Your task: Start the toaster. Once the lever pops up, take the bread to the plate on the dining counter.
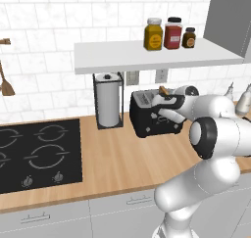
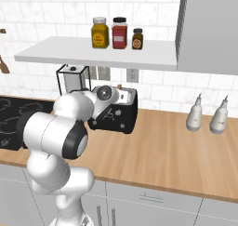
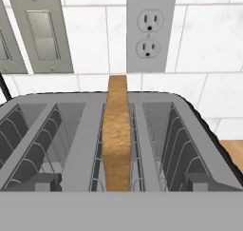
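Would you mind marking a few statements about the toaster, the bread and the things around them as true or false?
1. The bread stands upright in a slot of the toaster. True.
2. The paper-towel roll stands on the shelf beside the jars. False: it stands on the wooden worktop, left of the toaster in the left base view.
3. Three jars sit on the white shelf. True.
4. The toaster sits on the black hob. False: it sits on the worktop, apart from the hob.
5. A wall socket is behind the toaster. True.
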Controlling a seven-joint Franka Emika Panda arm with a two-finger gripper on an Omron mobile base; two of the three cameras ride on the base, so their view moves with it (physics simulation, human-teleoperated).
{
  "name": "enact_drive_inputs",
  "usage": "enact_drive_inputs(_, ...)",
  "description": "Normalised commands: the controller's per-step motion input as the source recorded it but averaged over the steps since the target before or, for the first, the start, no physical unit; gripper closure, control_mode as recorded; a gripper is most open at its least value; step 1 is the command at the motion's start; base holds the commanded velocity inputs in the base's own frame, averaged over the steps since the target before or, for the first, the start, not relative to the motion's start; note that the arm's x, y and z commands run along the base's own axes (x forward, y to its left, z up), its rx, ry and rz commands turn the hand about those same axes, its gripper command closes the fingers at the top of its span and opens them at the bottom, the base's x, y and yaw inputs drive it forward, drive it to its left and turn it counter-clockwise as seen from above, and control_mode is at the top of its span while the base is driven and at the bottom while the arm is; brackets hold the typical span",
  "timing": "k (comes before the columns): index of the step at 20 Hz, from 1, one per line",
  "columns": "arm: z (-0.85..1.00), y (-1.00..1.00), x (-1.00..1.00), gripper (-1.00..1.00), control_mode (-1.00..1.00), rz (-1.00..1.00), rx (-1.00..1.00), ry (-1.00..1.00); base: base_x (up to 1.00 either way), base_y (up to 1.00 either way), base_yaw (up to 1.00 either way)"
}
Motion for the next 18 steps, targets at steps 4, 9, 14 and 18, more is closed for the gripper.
enact_drive_inputs(4, 0.00, 0.00, 0.08, -1.00, -1.00, 0.00, 0.00, 0.00, 0.00, 0.00, 0.00)
enact_drive_inputs(9, 0.00, 0.00, 0.09, -1.00, -1.00, 0.00, 0.00, 0.01, 0.00, 0.00, 0.00)
enact_drive_inputs(14, 0.00, 0.00, 0.07, -1.00, -1.00, 0.00, 0.00, 0.02, 0.00, 0.00, 0.00)
enact_drive_inputs(18, 0.00, 0.00, 0.06, -1.00, -1.00, 0.00, 0.00, 0.01, 0.00, 0.00, 0.00)
